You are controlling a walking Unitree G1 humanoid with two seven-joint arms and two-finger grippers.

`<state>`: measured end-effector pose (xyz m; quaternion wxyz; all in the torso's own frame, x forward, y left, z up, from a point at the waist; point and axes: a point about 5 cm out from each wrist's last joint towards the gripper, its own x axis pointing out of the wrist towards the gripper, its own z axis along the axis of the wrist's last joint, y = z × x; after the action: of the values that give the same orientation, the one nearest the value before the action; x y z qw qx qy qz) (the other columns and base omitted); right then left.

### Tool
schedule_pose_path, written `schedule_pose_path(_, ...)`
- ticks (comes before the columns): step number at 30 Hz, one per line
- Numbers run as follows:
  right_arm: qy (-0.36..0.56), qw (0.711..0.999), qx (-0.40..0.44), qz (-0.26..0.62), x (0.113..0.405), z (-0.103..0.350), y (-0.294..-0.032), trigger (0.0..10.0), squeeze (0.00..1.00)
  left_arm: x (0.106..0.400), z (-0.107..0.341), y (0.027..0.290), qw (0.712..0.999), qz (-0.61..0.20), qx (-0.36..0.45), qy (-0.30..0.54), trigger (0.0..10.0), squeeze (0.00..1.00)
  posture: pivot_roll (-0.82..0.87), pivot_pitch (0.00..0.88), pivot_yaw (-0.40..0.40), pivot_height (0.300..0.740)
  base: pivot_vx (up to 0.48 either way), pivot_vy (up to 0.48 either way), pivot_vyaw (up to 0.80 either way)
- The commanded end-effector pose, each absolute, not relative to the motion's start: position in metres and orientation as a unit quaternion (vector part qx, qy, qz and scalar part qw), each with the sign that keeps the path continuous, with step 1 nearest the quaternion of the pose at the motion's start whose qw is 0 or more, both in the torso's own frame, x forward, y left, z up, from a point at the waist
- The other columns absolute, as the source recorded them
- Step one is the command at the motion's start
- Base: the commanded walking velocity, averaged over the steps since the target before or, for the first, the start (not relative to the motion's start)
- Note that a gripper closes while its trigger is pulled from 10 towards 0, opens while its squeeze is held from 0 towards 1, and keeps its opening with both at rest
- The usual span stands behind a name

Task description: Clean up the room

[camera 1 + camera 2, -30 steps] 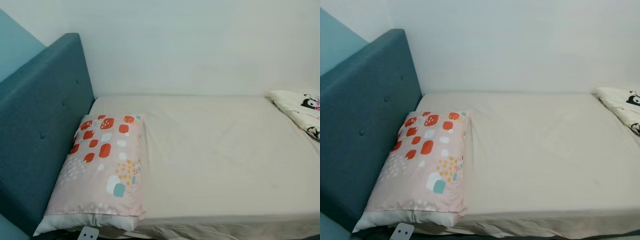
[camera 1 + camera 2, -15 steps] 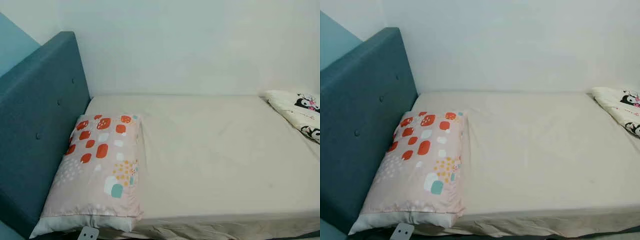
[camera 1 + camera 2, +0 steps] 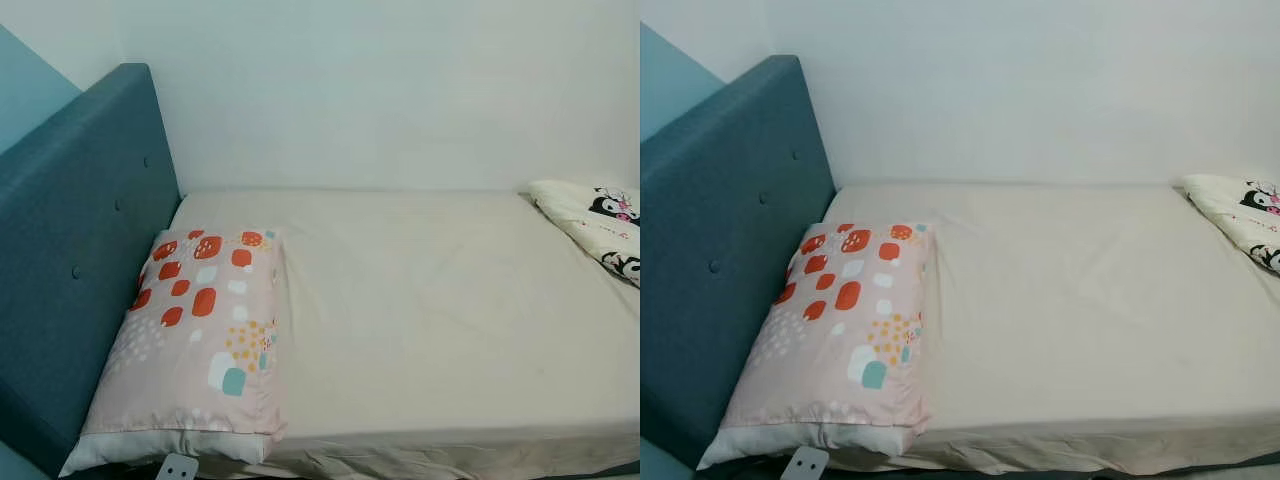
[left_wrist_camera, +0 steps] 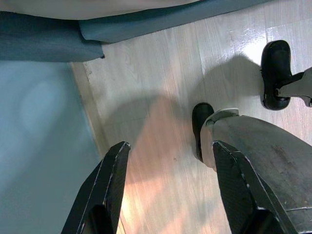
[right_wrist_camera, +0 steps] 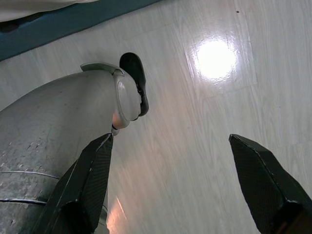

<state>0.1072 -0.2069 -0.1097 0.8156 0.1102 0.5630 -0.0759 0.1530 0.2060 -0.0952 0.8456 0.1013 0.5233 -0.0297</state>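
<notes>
Both arms are hanging idle at the robot's sides, pointing down. The left claw (image 4: 168,187) is holding its two black fingers spread apart, and the right claw (image 5: 170,190) is likewise gaping wide, each empty beside a silver leg.

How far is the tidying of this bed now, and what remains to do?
Done, it seems: the patterned pillow lies flat by the blue headboard, and the sheet looks smooth. In hand: nothing; the left gripper and right gripper hang open over the floor. Possibly left: the cartoon-print bedding bunched at the bed's right end.
</notes>
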Motion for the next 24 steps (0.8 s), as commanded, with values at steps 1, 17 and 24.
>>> schedule_pose_path(1,0.578,0.804,0.126,-0.052,0.1,-0.115,-0.184,10.0,0.0,0.151,-0.096,0.205,0.844,-0.033,0.101,0.526,10.0,0.0,0.05,0.0,-0.059,0.74,0.0,0.0,0.0)
schedule_pose_path(17,0.582,0.8,0.125,-0.071,0.078,-0.113,-0.218,10.0,0.0,0.15,-0.097,0.203,0.845,-0.035,0.097,0.526,10.0,0.0,0.05,0.0,-0.061,0.74,0.0,0.0,0.0)
schedule_pose_path(24,0.581,0.801,0.124,-0.069,0.075,-0.113,-0.22,10.0,0.0,0.154,-0.096,0.201,0.845,-0.05,0.104,0.522,10.0,0.0,0.04,0.0,-0.061,0.74,0.0,0.0,0.0)
